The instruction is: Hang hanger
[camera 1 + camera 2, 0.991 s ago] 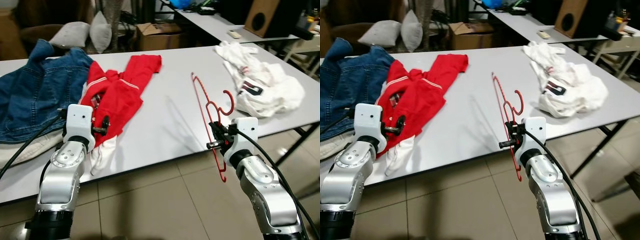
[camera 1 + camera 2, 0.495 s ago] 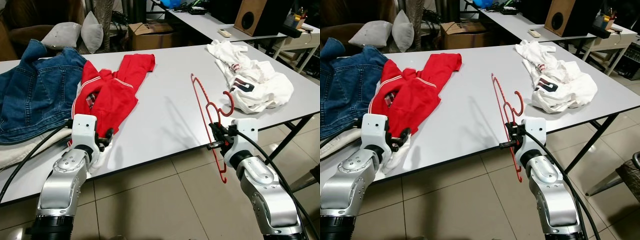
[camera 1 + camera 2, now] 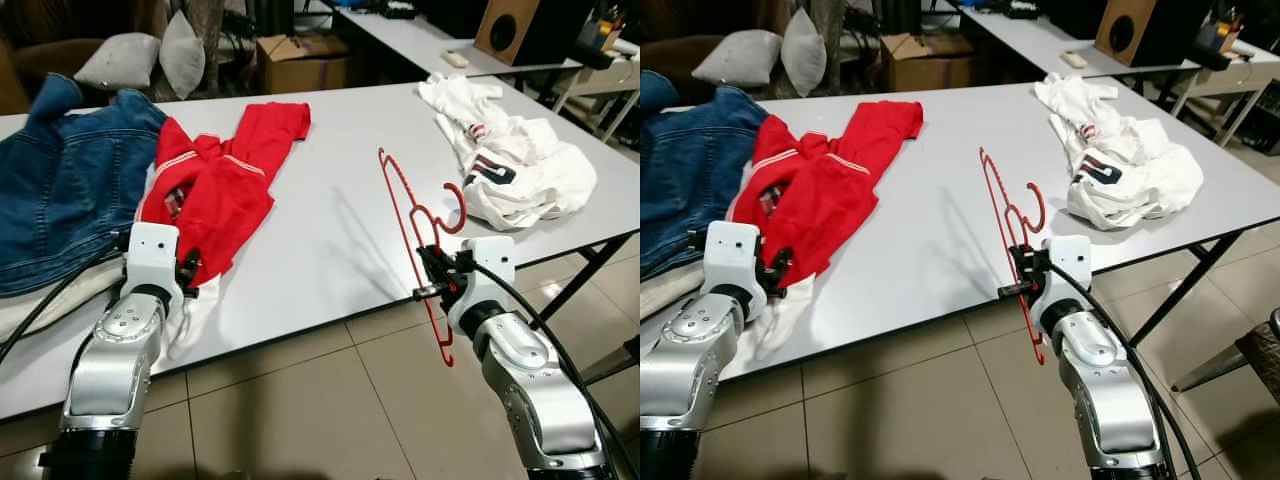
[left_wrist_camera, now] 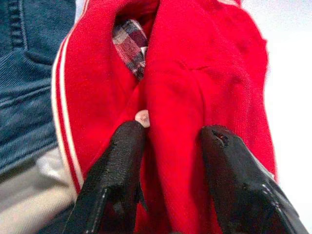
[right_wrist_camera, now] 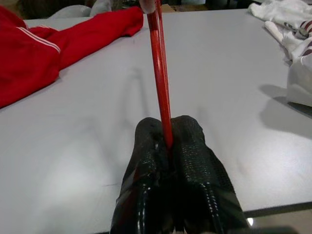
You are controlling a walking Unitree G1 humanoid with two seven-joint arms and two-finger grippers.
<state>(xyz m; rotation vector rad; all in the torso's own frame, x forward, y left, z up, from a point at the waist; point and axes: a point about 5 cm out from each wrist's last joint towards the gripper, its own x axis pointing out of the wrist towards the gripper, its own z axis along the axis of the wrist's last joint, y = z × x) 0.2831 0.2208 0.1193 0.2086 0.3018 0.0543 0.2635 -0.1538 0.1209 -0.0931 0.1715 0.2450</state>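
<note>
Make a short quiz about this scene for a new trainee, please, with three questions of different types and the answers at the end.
1. True or false: the right gripper is shut on the red hanger.
2. Multiple choice: which garment lies under the left gripper? A. white shirt B. red jacket C. denim jacket
3. Fill in: the white clothes lie on the table, on the robot's ____ side.

Key
1. True; its fingers clamp the hanger's thin bar.
2. B; the open fingers rest over the red jacket, with the denim jacket beside it.
3. right.
</note>
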